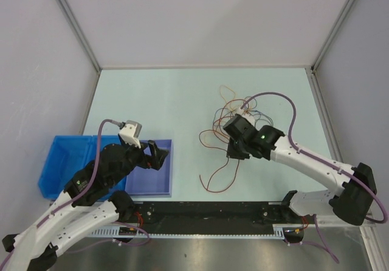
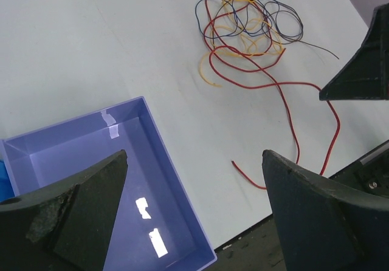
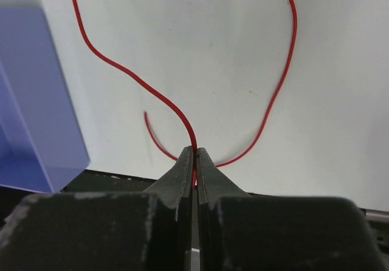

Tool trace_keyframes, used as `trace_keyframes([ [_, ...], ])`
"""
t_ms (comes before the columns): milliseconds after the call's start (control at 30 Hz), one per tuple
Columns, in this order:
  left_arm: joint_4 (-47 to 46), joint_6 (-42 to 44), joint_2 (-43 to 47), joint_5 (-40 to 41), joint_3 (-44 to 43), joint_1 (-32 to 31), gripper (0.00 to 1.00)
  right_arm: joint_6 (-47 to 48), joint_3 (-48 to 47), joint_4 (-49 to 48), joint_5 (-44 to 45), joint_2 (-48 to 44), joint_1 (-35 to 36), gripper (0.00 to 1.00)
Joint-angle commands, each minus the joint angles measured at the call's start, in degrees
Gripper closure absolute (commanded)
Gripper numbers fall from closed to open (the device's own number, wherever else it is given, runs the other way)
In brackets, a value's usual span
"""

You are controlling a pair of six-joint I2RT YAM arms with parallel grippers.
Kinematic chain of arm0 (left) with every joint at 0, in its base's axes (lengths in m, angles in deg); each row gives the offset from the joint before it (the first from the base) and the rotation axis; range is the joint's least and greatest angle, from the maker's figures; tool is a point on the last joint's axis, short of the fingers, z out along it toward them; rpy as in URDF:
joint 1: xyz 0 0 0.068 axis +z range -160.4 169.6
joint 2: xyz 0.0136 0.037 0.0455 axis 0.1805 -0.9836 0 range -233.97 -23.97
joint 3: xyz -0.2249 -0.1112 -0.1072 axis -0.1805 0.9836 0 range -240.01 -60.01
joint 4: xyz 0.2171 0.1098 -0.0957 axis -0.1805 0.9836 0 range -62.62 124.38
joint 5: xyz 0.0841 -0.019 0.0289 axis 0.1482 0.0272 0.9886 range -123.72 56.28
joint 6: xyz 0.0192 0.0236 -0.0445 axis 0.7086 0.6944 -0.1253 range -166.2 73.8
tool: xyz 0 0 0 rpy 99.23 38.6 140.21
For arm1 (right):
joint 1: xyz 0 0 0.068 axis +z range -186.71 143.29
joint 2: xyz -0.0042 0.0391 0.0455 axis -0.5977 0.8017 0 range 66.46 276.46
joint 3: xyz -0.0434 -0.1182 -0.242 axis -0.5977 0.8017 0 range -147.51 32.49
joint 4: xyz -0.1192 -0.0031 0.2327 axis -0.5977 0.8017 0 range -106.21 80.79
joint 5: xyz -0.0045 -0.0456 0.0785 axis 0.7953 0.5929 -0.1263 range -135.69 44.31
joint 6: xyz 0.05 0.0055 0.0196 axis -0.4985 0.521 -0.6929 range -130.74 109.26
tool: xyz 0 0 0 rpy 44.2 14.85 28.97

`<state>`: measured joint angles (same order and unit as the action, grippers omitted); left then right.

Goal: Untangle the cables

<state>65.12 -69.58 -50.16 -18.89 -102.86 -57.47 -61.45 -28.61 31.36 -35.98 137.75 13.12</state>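
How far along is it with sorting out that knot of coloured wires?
Barely begun. Done: nothing looks separated, and no wire shows in the lilac plastic tray. In hand: the right pincer is shut on the thin red wire at its loose outer loop, while the left pincer hangs open above the tray. Left: the knot of red, orange, yellow and blue wires is one jumble, the red one included.

reaches toward 2 o'clock with the white-and-black left arm (image 1: 61, 213), black two-finger left gripper (image 2: 194, 155) spread wide. stretches toward 10 o'clock with the white-and-black right arm (image 1: 310, 161), black right gripper (image 3: 194, 152) clamped on a thin red cable (image 3: 124, 70).
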Motion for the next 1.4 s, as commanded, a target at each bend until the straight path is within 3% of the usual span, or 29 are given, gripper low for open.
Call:
trace_keyframes([
  [0,-2.05,1.40,0.36,-0.24,0.22,0.31,0.03,-4.56,-0.34,5.78,4.96,6.64,4.13,0.88],
  [33,-2.05,1.40,0.44,-0.24,0.22,0.31,0.03,-5.87,-0.33,5.69,5.40,8.59,4.84,0.63],
  [133,-2.05,1.49,0.36,-0.24,0.22,0.40,0.03,-7.55,-0.33,5.34,6.19,13.94,6.69,0.32],
  [200,-2.05,1.49,0.36,-0.15,0.22,0.40,0.03,-8.43,-0.33,5.25,7.15,15.19,6.52,0.28],
  [433,-1.96,1.58,-0.43,-0.06,0.22,0.40,0.03,-3.96,-0.07,2.26,7.33,16.78,0.64,0.28],
  [567,-1.97,1.58,-0.87,-0.06,0.22,0.31,0.03,-1.23,0.54,1.13,5.50,19.23,1.06,0.25],
  [700,-2.14,1.67,-1.40,-0.24,0.22,0.40,0.03,-3.41,2.12,0.86,2.86,21.87,3.17,0.20],
  [967,-2.14,1.67,-1.14,-0.24,0.31,0.40,0.03,-13.26,6.52,-2.04,0.30,21.88,8.18,0.19],
  [1133,-1.96,1.67,-0.88,-0.07,0.31,0.31,0.03,-17.39,8.19,-2.66,0.30,21.70,10.73,0.25],
  [1367,-1.88,1.67,-0.26,0.29,0.31,0.40,0.03,-20.73,11.70,-5.03,1.53,19.42,11.70,0.50],
])
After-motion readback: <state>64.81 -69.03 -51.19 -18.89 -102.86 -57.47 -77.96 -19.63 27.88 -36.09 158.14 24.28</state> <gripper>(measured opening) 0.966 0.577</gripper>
